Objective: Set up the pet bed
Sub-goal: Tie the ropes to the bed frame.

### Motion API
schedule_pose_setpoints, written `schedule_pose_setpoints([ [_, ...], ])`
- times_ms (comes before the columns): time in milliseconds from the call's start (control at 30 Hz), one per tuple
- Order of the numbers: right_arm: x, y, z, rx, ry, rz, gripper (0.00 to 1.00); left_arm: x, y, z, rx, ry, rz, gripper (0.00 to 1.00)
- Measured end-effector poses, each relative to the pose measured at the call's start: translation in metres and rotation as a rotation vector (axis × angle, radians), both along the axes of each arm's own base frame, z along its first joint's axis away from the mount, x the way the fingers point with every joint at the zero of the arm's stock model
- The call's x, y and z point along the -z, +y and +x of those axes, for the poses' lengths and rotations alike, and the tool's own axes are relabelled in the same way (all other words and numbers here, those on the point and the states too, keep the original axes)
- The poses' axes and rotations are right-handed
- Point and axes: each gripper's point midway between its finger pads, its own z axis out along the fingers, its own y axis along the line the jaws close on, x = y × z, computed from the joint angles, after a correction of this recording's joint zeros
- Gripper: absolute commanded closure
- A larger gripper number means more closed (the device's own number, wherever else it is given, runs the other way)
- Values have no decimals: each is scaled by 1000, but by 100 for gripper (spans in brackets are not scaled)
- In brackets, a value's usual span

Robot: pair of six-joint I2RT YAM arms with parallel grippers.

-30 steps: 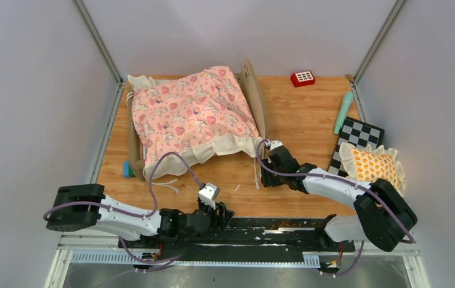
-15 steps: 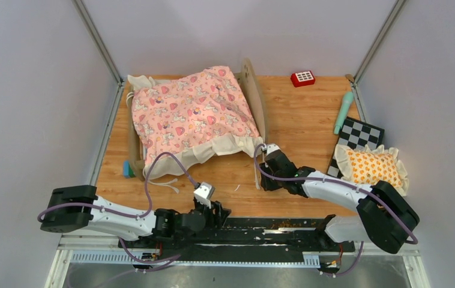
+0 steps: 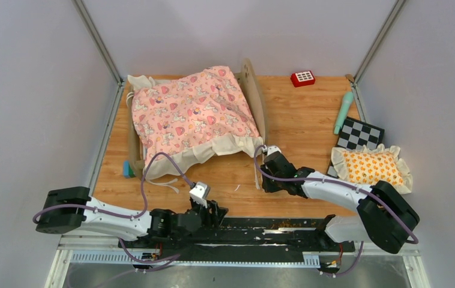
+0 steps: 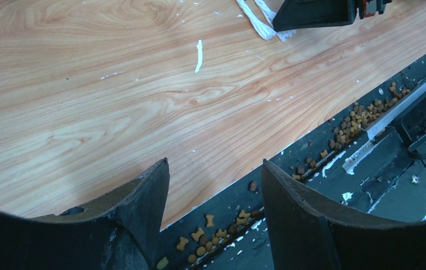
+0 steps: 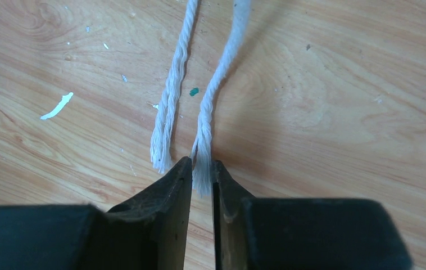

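The pet bed [image 3: 254,90] stands at the back left, a light-wood frame with its rounded headboard on the right. A pink printed quilt [image 3: 189,114] with a cream ruffle covers it and hides the mattress. Two white cords hang from the quilt's near right corner onto the table. My right gripper [image 3: 265,179] is low on the table, closing on the frayed end of the right cord [image 5: 216,90]; the left cord [image 5: 171,95] lies free beside it. My left gripper [image 4: 216,169] is open and empty over the table's near edge [image 3: 216,210].
An orange-patterned frilled pillow [image 3: 372,168] lies at the right on a checkered board [image 3: 360,135]. A green cylinder [image 3: 343,112] and a red keypad toy [image 3: 302,78] sit at the back right. A teal piece [image 3: 128,170] is by the bed's foot. Kibble [image 4: 362,118] fills the near rail.
My right gripper's jaws have narrowed round the cord end. The left arm has drawn back a little toward the near left. The pillow has settled flatter.
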Motion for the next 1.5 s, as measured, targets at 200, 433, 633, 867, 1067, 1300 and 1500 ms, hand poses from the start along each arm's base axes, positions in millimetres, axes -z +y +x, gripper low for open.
schedule_pose_setpoints([
  [200,-1,-3,0,28,4,-15,73,-1,3,1,-5,-3,0,32],
  [433,0,-1,1,34,12,-32,74,-2,3,1,-6,-3,-4,32],
  [633,1,5,7,35,-2,-62,91,-2,3,1,-6,-4,-5,32],
  [867,-2,-7,1,89,2,-79,100,-6,4,1,-9,-5,-14,32],
  [1067,-28,-10,-4,166,-37,31,100,-5,9,2,-11,-10,3,32],
  [1300,-55,-4,-3,256,-62,182,100,-8,12,5,-12,-36,45,27],
  [1500,-55,-7,-5,330,-51,234,100,-11,17,11,-65,-41,38,8],
])
